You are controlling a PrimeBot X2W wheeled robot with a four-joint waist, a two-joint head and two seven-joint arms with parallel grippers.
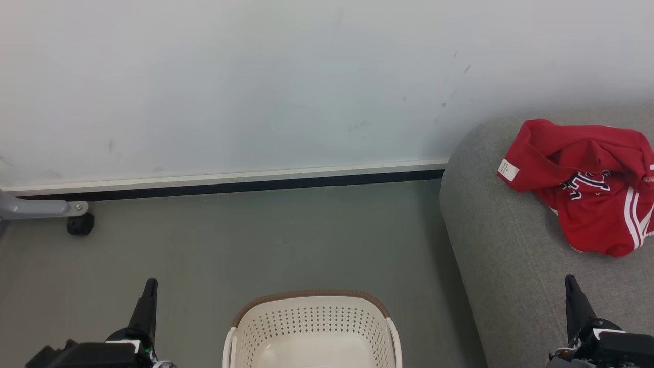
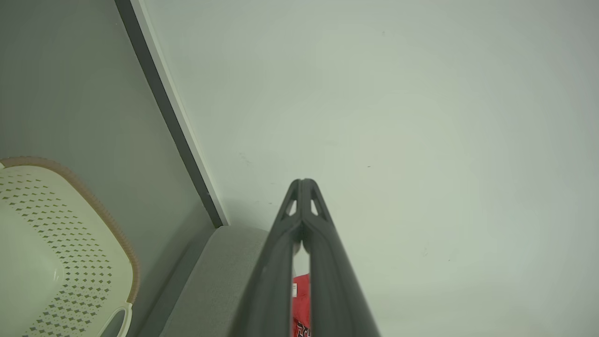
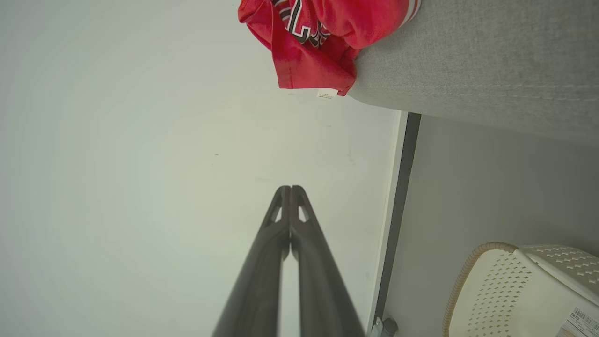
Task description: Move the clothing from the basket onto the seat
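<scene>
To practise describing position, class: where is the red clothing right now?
In the head view the red clothing lies crumpled at the right, on the grey seat near the wall, away from the basket.

- Wall (image 1: pixel 255 76) was plain off-white, with faint scuffs at right.
- Pale skirting (image 1: pixel 230 177) ran along its base.
- Floor (image 1: pixel 255 235) was matte grey-green.
- Grey metal leg (image 1: pixel 36 208) on a black caster (image 1: pixel 80 224) sat far left.

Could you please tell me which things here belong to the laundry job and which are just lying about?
For the job: red clothing, basket, grey seat.
Just about: grey wheeled leg, skirting board.
</scene>
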